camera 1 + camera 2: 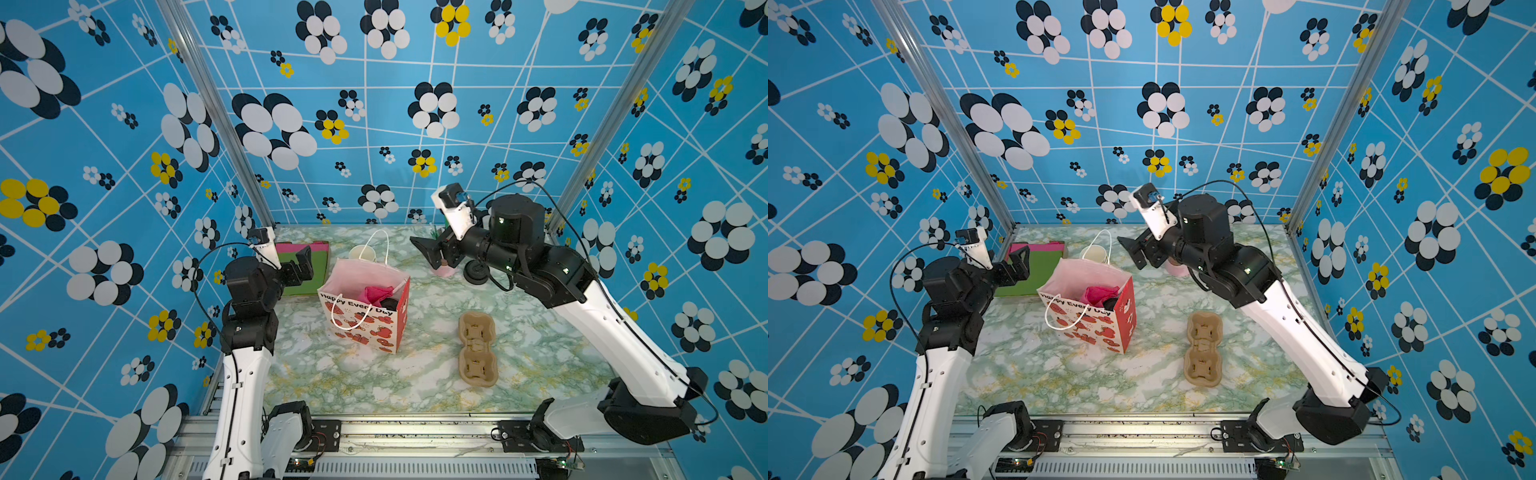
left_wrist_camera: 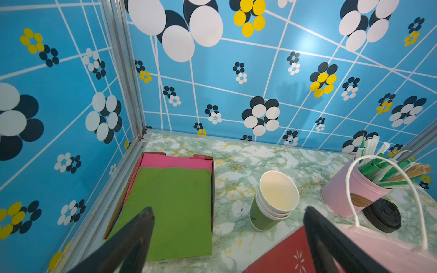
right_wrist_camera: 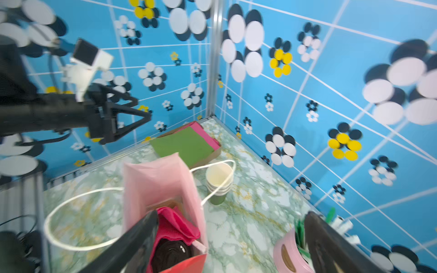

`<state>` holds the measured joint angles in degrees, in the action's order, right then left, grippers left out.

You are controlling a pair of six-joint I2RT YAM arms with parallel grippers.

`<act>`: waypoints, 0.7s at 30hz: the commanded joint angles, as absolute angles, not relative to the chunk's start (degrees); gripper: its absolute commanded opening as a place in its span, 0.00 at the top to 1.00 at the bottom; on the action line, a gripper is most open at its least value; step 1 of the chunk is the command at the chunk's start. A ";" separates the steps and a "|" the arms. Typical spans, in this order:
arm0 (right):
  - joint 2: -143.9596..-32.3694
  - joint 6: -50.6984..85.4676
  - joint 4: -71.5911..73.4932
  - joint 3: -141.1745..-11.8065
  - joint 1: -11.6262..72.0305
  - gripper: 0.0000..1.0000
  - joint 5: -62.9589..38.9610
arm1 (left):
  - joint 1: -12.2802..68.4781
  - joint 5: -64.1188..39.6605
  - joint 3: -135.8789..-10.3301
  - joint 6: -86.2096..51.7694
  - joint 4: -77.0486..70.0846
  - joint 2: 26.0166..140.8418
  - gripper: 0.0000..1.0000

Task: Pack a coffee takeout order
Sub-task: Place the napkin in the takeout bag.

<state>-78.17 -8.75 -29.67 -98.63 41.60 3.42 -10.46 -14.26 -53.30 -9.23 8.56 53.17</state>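
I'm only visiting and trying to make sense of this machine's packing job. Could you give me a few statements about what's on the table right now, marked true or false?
1. The crumpled pink napkin sits inside the gift bag. True.
2. The brown cup holder is packed in the bag. False: it lies on the table beside the bag, on the right arm's side.
3. The left gripper and the right gripper are both open and hold nothing. True.
4. The stacked paper cups wear black lids. False: the stack is lidless and open at the top.
5. The gift bag lies on its side. False: it stands upright with its mouth open.
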 commanded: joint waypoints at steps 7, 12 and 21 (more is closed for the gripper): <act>-64.62 1.27 -20.06 -72.06 29.14 0.01 15.66 | -12.07 -7.48 -44.38 -14.93 0.21 59.59 0.01; -63.60 5.32 -16.49 -61.65 20.22 0.01 16.27 | -12.08 -0.49 -37.24 -18.53 -10.39 62.91 0.01; -65.13 7.38 -5.01 -46.32 9.29 0.01 15.76 | -7.02 10.98 -26.73 -15.69 -29.87 69.99 0.01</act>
<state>-64.55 5.41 -11.44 -49.30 10.83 14.81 -8.80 5.21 -28.32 -17.78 -19.92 69.08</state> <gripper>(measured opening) 0.991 0.992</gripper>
